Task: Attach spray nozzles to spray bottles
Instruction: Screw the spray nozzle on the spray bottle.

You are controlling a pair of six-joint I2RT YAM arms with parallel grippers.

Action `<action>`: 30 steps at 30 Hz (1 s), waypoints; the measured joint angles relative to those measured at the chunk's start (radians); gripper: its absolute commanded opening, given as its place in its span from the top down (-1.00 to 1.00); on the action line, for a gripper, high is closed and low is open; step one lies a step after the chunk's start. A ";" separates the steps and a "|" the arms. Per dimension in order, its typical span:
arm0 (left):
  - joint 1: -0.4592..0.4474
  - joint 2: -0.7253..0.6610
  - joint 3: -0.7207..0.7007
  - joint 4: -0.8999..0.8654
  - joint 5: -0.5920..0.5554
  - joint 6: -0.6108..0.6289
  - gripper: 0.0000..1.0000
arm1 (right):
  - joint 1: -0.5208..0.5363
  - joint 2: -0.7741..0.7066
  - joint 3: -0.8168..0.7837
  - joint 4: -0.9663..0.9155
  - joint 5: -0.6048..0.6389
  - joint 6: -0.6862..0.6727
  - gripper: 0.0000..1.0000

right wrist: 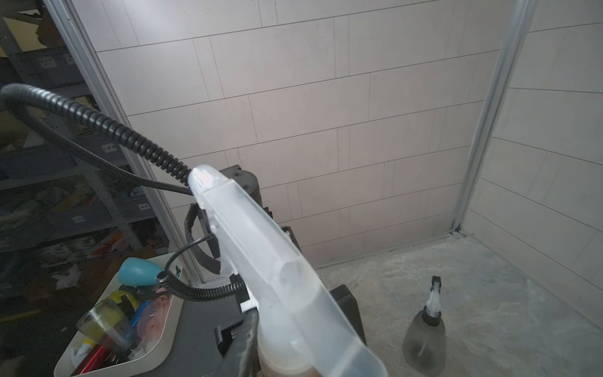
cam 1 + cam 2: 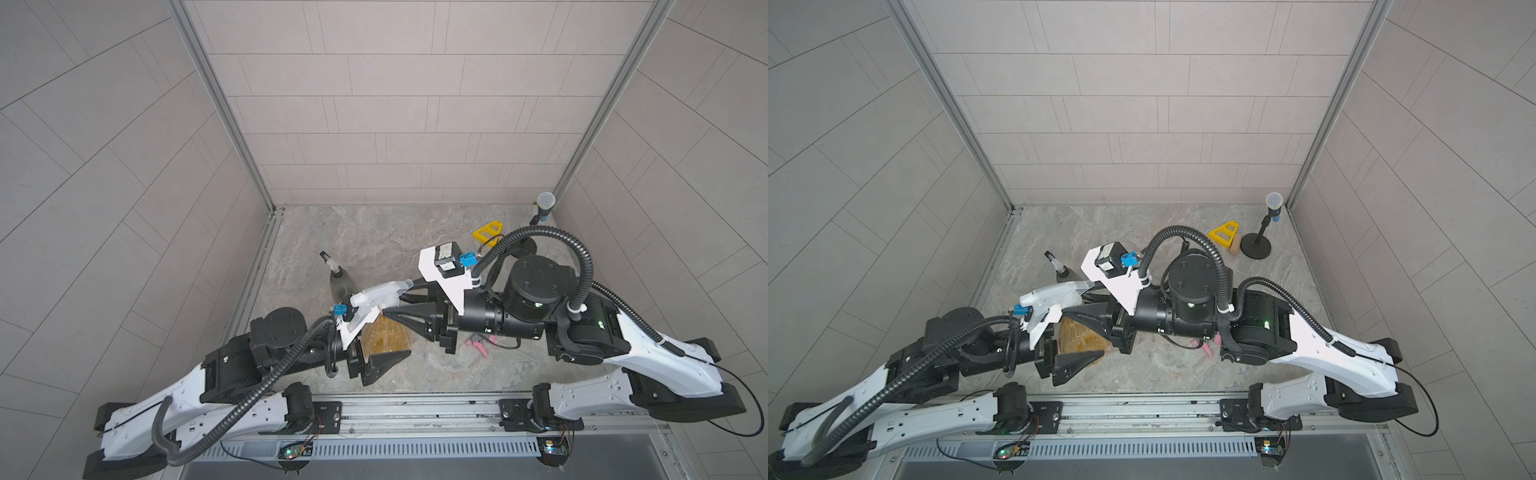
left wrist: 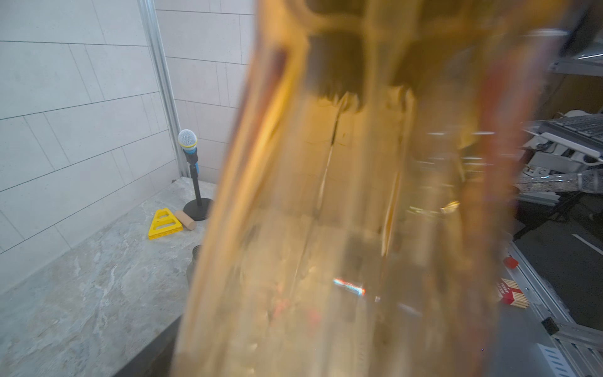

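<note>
My left gripper [image 2: 398,338] grips the amber spray bottle [image 2: 380,338] by its body. That bottle fills the left wrist view [image 3: 342,212], hiding the fingers there. A translucent whitish spray nozzle [image 2: 374,295] [image 1: 261,254] sits on the bottle's neck. My right gripper [image 2: 392,303] is closed on its collar, with one finger [image 1: 246,346] pressed against it. A smoky grey spray bottle [image 2: 340,284] [image 1: 424,336] with a white-and-black nozzle on top stands at the back left. The grey-and-pink nozzle [image 2: 478,343] lies under the right arm.
A microphone on a black stand [image 2: 1274,203] occupies the back right corner. Beside it lie a yellow triangle [image 2: 1225,233] and a wooden cylinder [image 2: 1236,245]. A sliver of another grey bottle [image 3: 194,261] shows behind the amber one. A white bin [image 1: 130,342] sits off the table.
</note>
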 measured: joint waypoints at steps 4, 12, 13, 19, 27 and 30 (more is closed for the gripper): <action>0.000 0.002 0.005 -0.010 -0.031 0.010 1.00 | 0.086 0.034 0.019 -0.015 0.208 0.022 0.47; 0.005 0.001 0.011 -0.055 -0.127 0.017 1.00 | 0.180 0.124 0.064 -0.014 0.561 0.098 0.31; 0.006 0.001 0.013 -0.058 -0.138 0.016 1.00 | 0.182 0.133 0.073 -0.016 0.579 0.103 0.27; 0.004 -0.005 0.012 -0.063 -0.140 0.040 1.00 | 0.183 0.110 0.058 0.015 0.592 0.105 -0.08; 0.002 -0.016 0.001 -0.028 -0.085 0.046 1.00 | 0.160 -0.045 -0.045 -0.068 0.316 0.030 -0.34; 0.002 -0.025 0.000 -0.018 -0.040 0.046 1.00 | 0.056 -0.104 -0.069 -0.084 0.120 0.014 -0.35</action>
